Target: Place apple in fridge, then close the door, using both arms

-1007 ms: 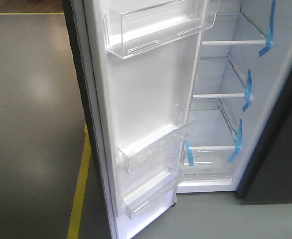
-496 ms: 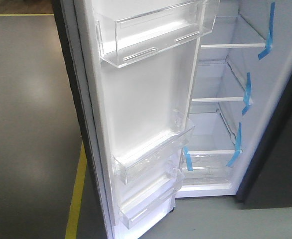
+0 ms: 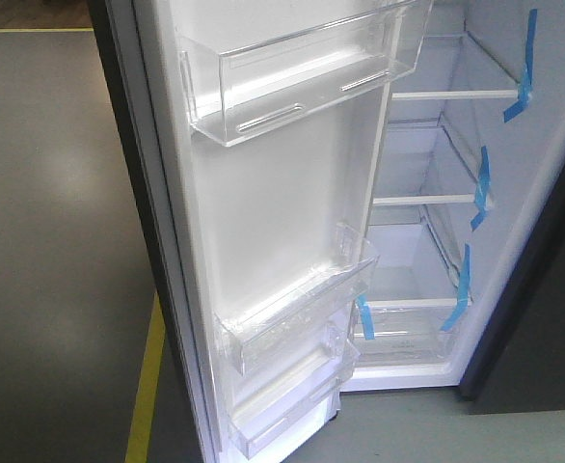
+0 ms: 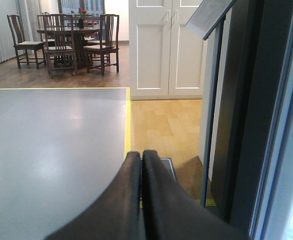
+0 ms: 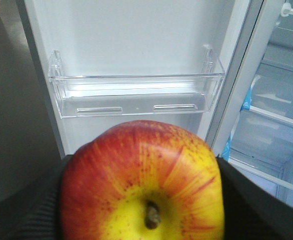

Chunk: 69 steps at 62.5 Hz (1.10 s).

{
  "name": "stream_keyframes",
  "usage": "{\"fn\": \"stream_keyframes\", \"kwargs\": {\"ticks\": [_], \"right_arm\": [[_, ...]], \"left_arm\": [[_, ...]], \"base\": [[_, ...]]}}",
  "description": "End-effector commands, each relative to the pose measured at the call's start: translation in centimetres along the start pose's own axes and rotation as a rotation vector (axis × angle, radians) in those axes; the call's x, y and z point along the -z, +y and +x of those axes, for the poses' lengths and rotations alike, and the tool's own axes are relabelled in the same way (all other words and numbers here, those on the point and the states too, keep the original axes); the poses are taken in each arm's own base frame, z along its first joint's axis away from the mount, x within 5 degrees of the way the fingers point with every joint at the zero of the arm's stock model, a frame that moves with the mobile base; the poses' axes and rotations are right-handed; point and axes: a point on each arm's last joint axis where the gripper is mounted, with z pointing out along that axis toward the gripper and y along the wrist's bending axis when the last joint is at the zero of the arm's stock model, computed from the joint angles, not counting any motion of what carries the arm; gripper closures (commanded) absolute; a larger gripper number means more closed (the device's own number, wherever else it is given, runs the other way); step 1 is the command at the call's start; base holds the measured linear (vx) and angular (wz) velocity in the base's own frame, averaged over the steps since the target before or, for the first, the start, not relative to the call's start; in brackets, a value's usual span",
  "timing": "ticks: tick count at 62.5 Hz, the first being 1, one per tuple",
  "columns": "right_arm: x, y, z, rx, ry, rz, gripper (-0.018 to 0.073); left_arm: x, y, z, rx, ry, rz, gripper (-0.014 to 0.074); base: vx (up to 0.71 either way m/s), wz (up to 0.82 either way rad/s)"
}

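Note:
The red apple (image 5: 144, 180) with a yellow patch round its stem fills the bottom of the right wrist view. My right gripper (image 5: 142, 167) is shut on it, with one dark finger on each side (image 5: 31, 210). It faces a clear bin (image 5: 136, 95) on the white inside of the open door (image 3: 273, 212). The fridge (image 3: 427, 241) stands open beyond, with glass shelves and blue tape strips. My left gripper (image 4: 141, 154) is shut on nothing, next to the door's dark outer edge (image 4: 246, 115). Neither gripper shows in the front view.
A yellow floor line (image 3: 146, 386) runs along the grey floor left of the door. A dark grey block (image 3: 543, 328) stands right of the fridge. Far off in the left wrist view are a dining table with chairs (image 4: 61, 35) and white cupboard doors (image 4: 166, 45).
In the front view the door's outer edge has slid left and its upper bin sits lower and larger. The fridge shelves have shifted slightly down.

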Motion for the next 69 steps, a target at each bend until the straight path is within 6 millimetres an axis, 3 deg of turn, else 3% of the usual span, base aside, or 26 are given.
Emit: {"fn": "stream_keyframes", "kwargs": {"ticks": [1, 69], "right_arm": [[0.85, 0.71, -0.73, 0.014, -0.060, -0.015, 0.0566], [0.85, 0.71, -0.73, 0.014, -0.060, -0.015, 0.0566]], "left_arm": [[-0.02, -0.09, 0.26, 0.011, -0.053, 0.014, 0.0603], [-0.02, -0.09, 0.26, 0.011, -0.053, 0.014, 0.0603]], "base": [[0.05, 0.01], [0.04, 0.00]]}}
